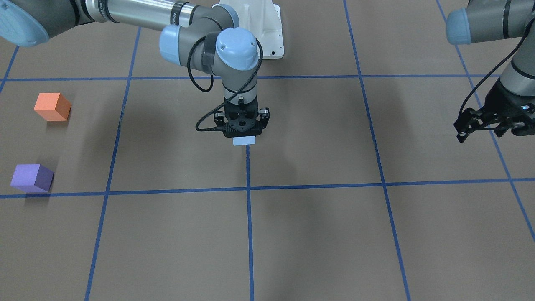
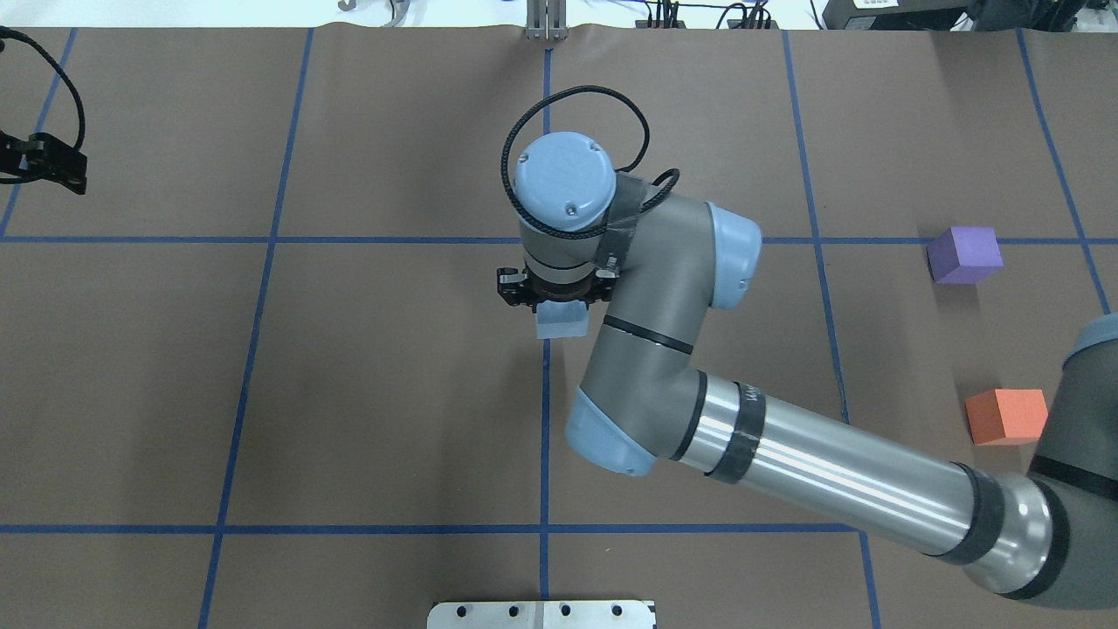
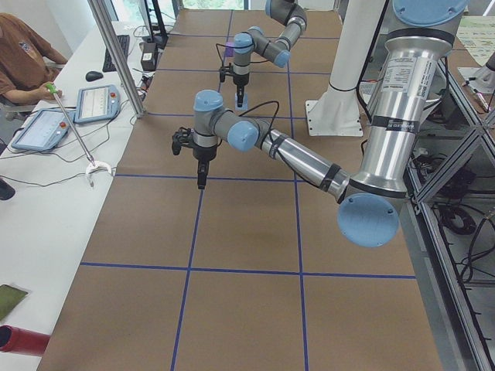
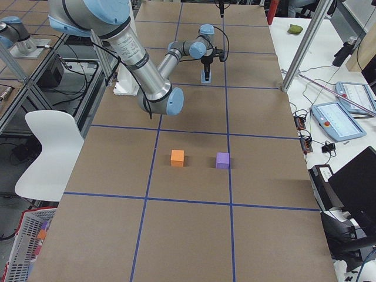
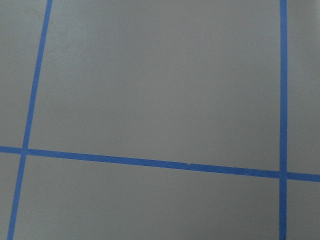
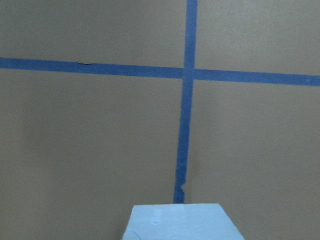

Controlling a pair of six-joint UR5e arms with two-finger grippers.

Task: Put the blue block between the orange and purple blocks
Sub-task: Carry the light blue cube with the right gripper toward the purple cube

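Blue block (image 2: 560, 321): held under the right gripper (image 2: 554, 301) over the middle of the desk (image 2: 349, 419), above 1 of the blue tape lines (image 2: 545, 437). It appears lifted clear of the surface, though the gap itself cannot be made out.

Right gripper: points straight down, its jaws closed on the blue block from 2 sides. Only the block's lower part shows below the gripper in the front view (image 1: 243, 140), and its top edge fills the bottom of the right wrist view (image 6: 180, 222). The vertical hold likely keeps the block level for a flat set-down.

Orange block (image 2: 1006, 417): sits on the desk far to the robot's right, nearer the robot's base.

Purple block (image 2: 964, 255): sits on the desk on the same side, farther from the base. It stands apart from the orange block, with bare desk between the 2 of them.

Gap: the open strip between these 2 blocks is the target. It looks wide enough for a third block, so the carry probably has to end there, well apart from where the blue block hangs now.

Left gripper (image 1: 487, 121): hangs off at the robot's left edge of the desk with its jaws spread and nothing in them. It is presumably moving out of the right arm's way.

Progress: grasp made, transfer and placing not yet done.
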